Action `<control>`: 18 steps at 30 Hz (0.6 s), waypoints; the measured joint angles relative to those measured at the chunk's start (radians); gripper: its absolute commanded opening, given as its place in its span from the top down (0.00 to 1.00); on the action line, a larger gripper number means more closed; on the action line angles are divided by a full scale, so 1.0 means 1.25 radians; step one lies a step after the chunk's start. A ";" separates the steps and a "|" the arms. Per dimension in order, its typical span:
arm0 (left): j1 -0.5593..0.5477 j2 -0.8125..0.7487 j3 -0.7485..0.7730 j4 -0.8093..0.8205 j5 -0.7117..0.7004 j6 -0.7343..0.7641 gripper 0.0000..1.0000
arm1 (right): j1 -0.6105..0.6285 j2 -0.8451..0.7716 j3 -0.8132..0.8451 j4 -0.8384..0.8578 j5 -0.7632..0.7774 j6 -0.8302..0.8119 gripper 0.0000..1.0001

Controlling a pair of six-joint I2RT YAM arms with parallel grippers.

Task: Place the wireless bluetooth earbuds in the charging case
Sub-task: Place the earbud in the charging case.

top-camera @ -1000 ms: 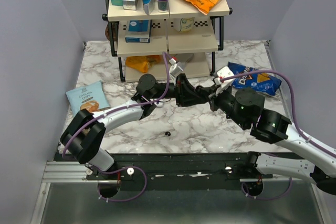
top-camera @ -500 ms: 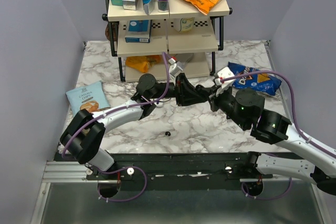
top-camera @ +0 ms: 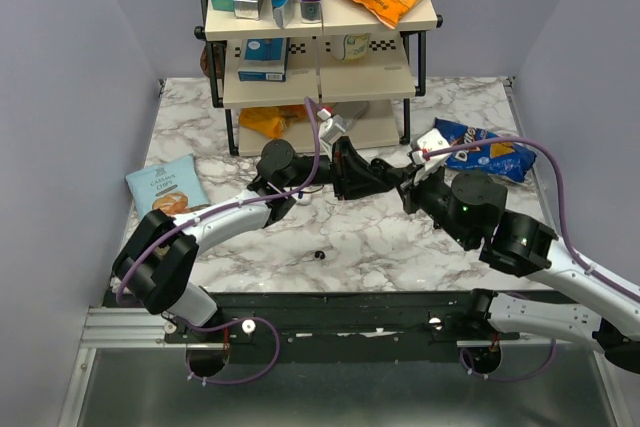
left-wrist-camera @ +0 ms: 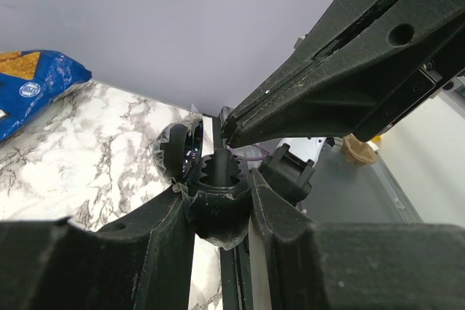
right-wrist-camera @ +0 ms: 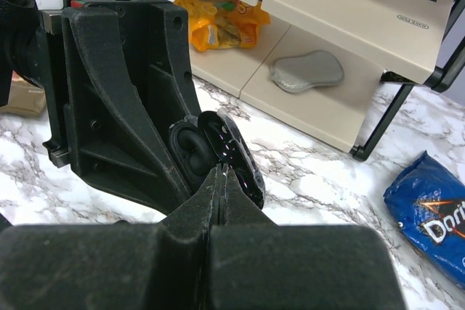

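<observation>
Gripping the charging case (right-wrist-camera: 195,144) right now is the left hand (left-wrist-camera: 218,202). Its two fingers are clamped on either side of the case's lower half, up in the air over the middle of the marble surface (top-camera: 400,237). The case is flipped open, and the lid (left-wrist-camera: 176,154) hangs off to one side with its glossy inside showing.

The right hand (right-wrist-camera: 220,181) comes in from the opposite side, fingers pinched completely together, with the tips right at the open mouth of the case. Honestly can't tell if there's a bud squeezed between those tips; it's all black on black in there.

One tiny black earbud (top-camera: 318,255) is sitting on the surface, closer to the arm bases and well apart from both hands.

Other stuff around:
- a blue chip bag (top-camera: 482,152) on the surface, just behind the right arm
- a teal snack bag (top-camera: 165,187) over by the left arm
- a shelf rack (top-camera: 320,87) at the back, with a pale grey oval thing (right-wrist-camera: 305,72) on its bottom shelf
</observation>
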 measured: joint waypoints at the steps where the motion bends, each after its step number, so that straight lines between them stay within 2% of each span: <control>1: 0.000 0.000 0.000 0.000 0.000 0.000 1.00 | 0.000 0.002 0.000 0.000 0.000 0.000 0.99; 3: 0.000 0.000 -0.002 0.002 0.000 0.000 1.00 | 0.000 0.006 0.000 0.000 0.000 0.000 0.99; 6: 0.000 -0.004 -0.014 0.007 -0.001 0.002 1.00 | 0.000 0.011 0.000 0.000 0.001 0.001 0.90; 7: 0.000 -0.006 -0.021 0.009 -0.003 0.004 1.00 | 0.000 0.011 0.000 0.000 0.002 0.004 0.82; 9: 0.000 -0.013 -0.036 0.017 -0.007 0.010 1.00 | 0.000 0.007 0.000 0.000 0.003 0.011 0.76; 10: 0.000 -0.020 -0.048 0.023 -0.009 0.016 1.00 | 0.000 0.003 0.000 0.000 0.002 0.013 0.69; 13: 0.000 -0.042 -0.091 0.051 -0.027 0.038 1.00 | 0.000 -0.017 0.009 -0.008 -0.007 0.030 0.58; 18: 0.000 -0.107 -0.181 0.074 -0.095 0.100 1.00 | 0.000 -0.100 0.016 -0.011 -0.022 0.070 0.53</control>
